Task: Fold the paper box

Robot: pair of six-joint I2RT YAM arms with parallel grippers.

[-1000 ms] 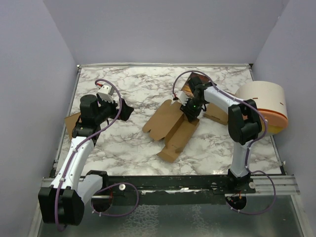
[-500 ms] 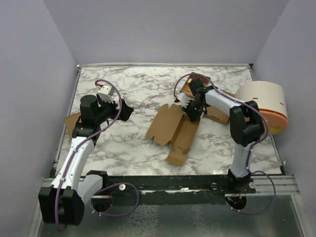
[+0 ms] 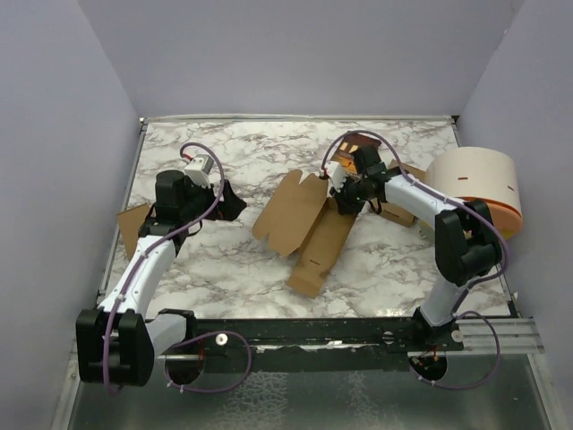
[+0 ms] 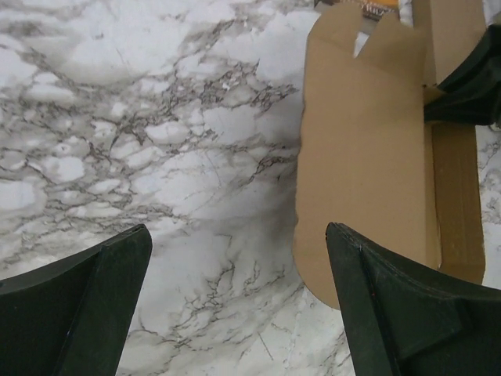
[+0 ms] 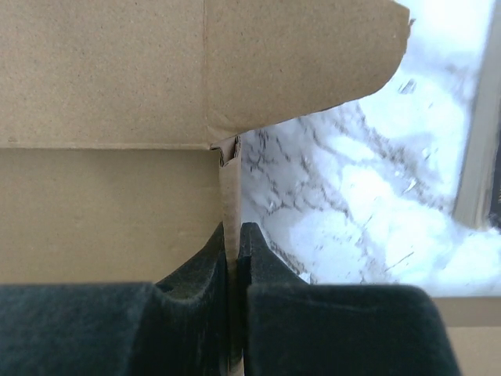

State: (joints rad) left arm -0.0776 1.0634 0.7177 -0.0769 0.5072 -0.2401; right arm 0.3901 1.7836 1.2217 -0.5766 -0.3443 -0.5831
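The paper box (image 3: 304,228) is a partly folded tan cardboard tray with raised sides and an open lid with flaps, lying mid-table. My right gripper (image 3: 345,193) is shut on the box's far right edge; in the right wrist view its jaws pinch a thin cardboard flap (image 5: 229,196) edge-on, at the gripper's tips (image 5: 232,235). My left gripper (image 3: 228,202) is open and empty, a little left of the box. In the left wrist view the gripper (image 4: 239,266) hovers above marble with the box's flap (image 4: 364,157) ahead on the right, apart from the fingers.
A round white drum with an orange band (image 3: 479,193) stands at the right edge. A dark printed booklet (image 3: 354,148) and another cardboard piece (image 3: 398,206) lie behind the right gripper. A cardboard piece (image 3: 130,224) lies at the left edge. Walls enclose the table.
The right gripper has swung the box, its left flaps now farther back and left. The left arm has moved slightly towards the box.
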